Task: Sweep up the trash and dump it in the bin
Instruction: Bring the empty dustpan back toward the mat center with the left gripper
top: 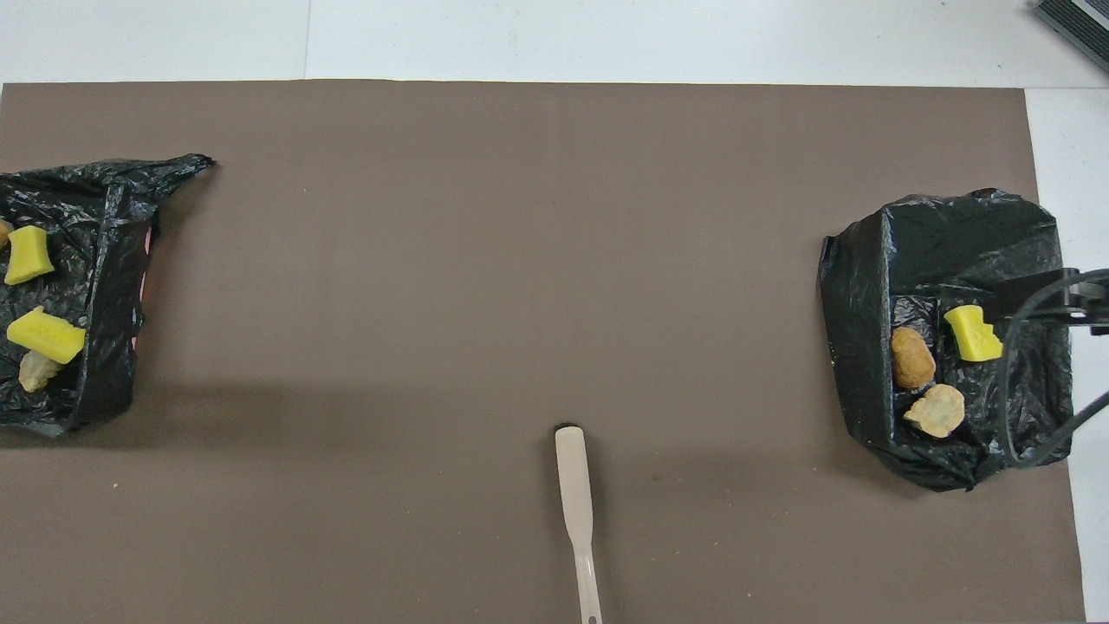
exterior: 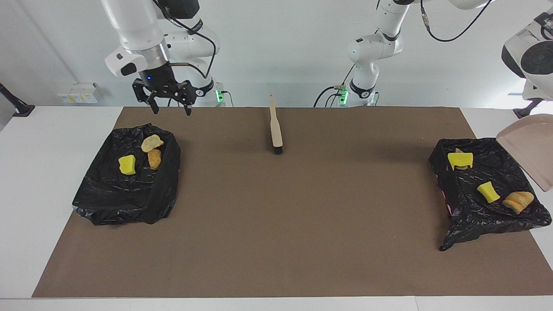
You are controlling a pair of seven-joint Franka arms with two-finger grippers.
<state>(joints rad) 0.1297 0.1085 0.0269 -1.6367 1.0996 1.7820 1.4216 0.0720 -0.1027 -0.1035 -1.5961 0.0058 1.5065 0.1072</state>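
Right gripper (exterior: 169, 105), fingers spread and empty, is hanging at the facing view's upper left above the bin (exterior: 129, 181) holding three trash pieces (exterior: 127, 164). Left gripper, out of frame, is clamping the dustpan (exterior: 529, 153) at the right edge above the second bin (exterior: 484, 207), four pieces (exterior: 488, 191) inside. Brush (exterior: 275, 131) is lying mid-mat. Risk: the tilted dustpan snagging the loose bag.
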